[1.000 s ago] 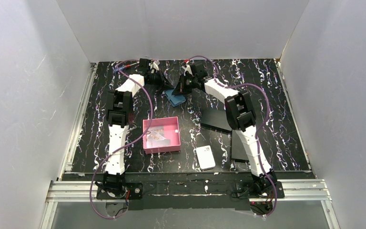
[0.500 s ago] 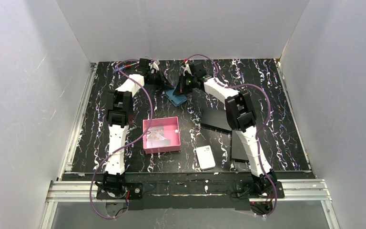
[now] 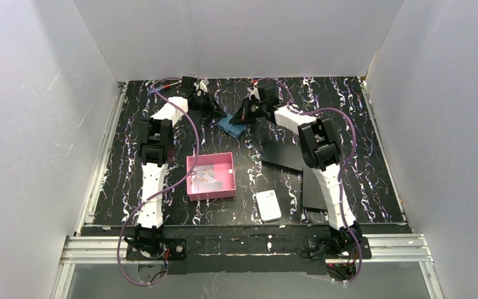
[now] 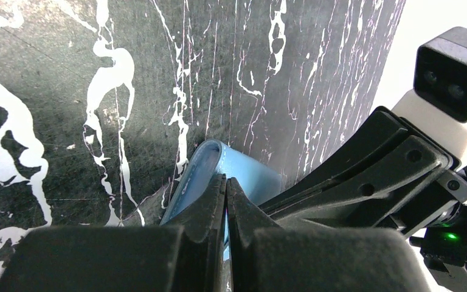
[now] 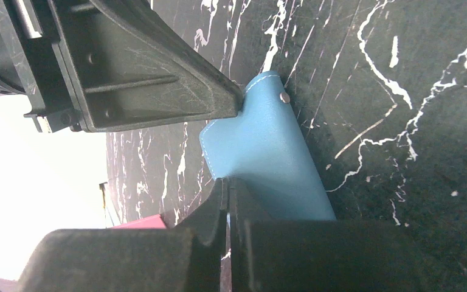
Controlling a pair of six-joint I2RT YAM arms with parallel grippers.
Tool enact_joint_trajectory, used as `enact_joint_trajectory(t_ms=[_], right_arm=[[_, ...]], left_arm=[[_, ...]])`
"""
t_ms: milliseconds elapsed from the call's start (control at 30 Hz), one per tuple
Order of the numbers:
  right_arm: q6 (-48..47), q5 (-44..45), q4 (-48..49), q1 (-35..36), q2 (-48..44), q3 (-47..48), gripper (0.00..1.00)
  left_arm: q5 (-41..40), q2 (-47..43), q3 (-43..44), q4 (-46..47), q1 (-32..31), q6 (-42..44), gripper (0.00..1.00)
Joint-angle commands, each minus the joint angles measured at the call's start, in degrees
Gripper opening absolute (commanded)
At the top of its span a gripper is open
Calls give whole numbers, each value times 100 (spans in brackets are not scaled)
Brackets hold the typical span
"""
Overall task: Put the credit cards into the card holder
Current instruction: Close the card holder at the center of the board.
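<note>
The teal-blue card holder (image 3: 231, 125) lies at the back middle of the table, held from both sides. My left gripper (image 3: 222, 113) is shut on one flap of the card holder (image 4: 243, 176), the jaws (image 4: 225, 182) pressed together with blue showing between them. From the other side, my right gripper (image 3: 242, 116) is shut on the card holder's (image 5: 267, 152) near edge, its tips (image 5: 227, 184) meeting on the blue. Pale credit cards (image 3: 205, 177) lie in the pink tray, small in the top view.
The pink square tray (image 3: 210, 191) stands in the middle of the table. A white rounded block (image 3: 268, 205) lies near the front. Two flat black rectangles (image 3: 283, 156) (image 3: 314, 190) lie under the right arm. White walls enclose the table.
The right arm's wrist has swung right, still gripping the card holder, which shifted slightly. The left arm has stayed put.
</note>
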Motion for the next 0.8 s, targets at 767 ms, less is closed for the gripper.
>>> enact_joint_trajectory(t_ms=[767], right_arm=[[-1606, 2897, -2719, -9, 355, 66, 1]], left_arm=[[-398, 15, -246, -875, 15, 464, 0]])
